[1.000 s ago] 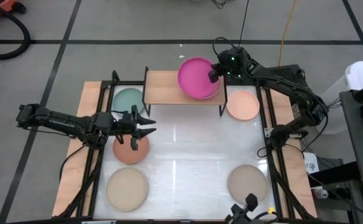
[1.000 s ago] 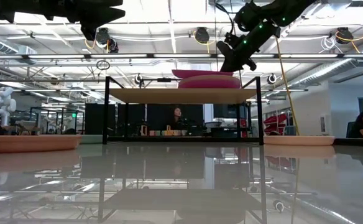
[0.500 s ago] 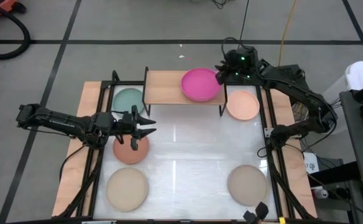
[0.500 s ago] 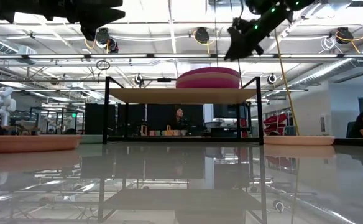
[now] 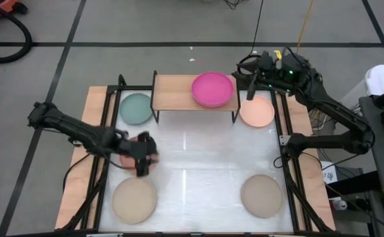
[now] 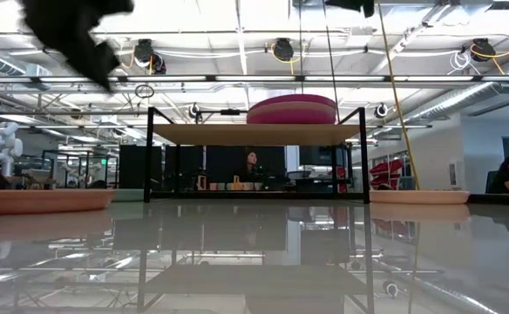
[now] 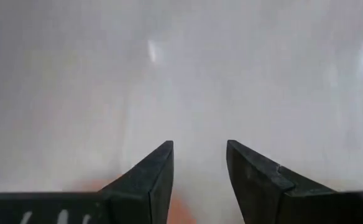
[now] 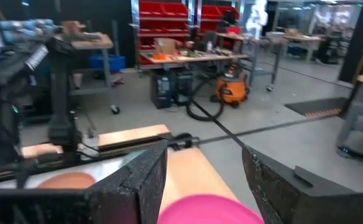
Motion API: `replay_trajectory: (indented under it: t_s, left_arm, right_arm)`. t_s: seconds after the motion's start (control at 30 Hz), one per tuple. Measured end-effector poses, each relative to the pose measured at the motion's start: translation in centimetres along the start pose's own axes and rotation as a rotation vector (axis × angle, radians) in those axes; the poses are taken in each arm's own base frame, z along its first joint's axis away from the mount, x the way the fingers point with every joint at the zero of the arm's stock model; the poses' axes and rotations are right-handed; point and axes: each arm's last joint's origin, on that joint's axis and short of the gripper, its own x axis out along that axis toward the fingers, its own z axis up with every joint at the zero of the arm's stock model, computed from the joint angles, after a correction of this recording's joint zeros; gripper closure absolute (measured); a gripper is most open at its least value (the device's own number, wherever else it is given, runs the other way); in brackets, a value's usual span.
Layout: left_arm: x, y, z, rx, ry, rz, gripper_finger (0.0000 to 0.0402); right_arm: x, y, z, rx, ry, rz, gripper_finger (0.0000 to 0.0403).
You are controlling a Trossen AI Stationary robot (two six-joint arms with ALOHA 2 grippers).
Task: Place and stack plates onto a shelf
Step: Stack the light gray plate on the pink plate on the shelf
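- The round magenta plates (image 5: 212,89) sit stacked on the right half of the small light wooden shelf with thin black legs (image 5: 172,93); the low view shows them as a neat pile (image 6: 291,111) on the shelf top (image 6: 202,133), and the left half of that top is bare.
- My right gripper (image 5: 251,86) hangs just off the right end of the shelf, between the magenta stack and the peach-pink round plate (image 5: 257,111) on the white table (image 5: 198,164). Its fingers are spread apart and hold nothing; in the right wrist view the magenta stack (image 8: 209,210) shows in the gap between them.
- The pale teal round plate (image 5: 136,108) lies on the table just left of the shelf.
- My left gripper (image 5: 143,157) is low over the brown-orange round plate (image 5: 127,160) near the table's left edge, covering much of it. In the left wrist view my two dark fingers (image 7: 147,180) stand parted with nothing between them, over the white table surface, with a blur of orange at their base.
- A beige round plate (image 5: 134,199) lies at the near left of the table, and a duller beige-brown round plate (image 5: 262,195) at the near right, the latter well apart from either gripper.
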Motion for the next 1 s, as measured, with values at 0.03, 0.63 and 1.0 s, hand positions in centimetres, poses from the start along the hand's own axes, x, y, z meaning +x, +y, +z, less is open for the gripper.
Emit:
replay_trajectory:
  t_s: [0.03,0.63,1.0]
  left_arm:
    - [0.9,-0.6,-0.5,0.008,0.079,-0.020,0.0250]
    - [6.9,-5.1,-4.6,0.146,0.453,-0.038,0.0250]
    - [8.0,-4.9,-4.7,0.209,0.505,-0.094,0.0353]
  right_arm:
    - [-0.2,0.4,0.1,-0.002,-0.006,0.014,0.0215]
    - [-0.3,2.6,0.1,-0.013,0.009,0.119,0.0214]
    - [-0.2,3.2,-0.3,-0.002,0.045,0.147,0.0214]
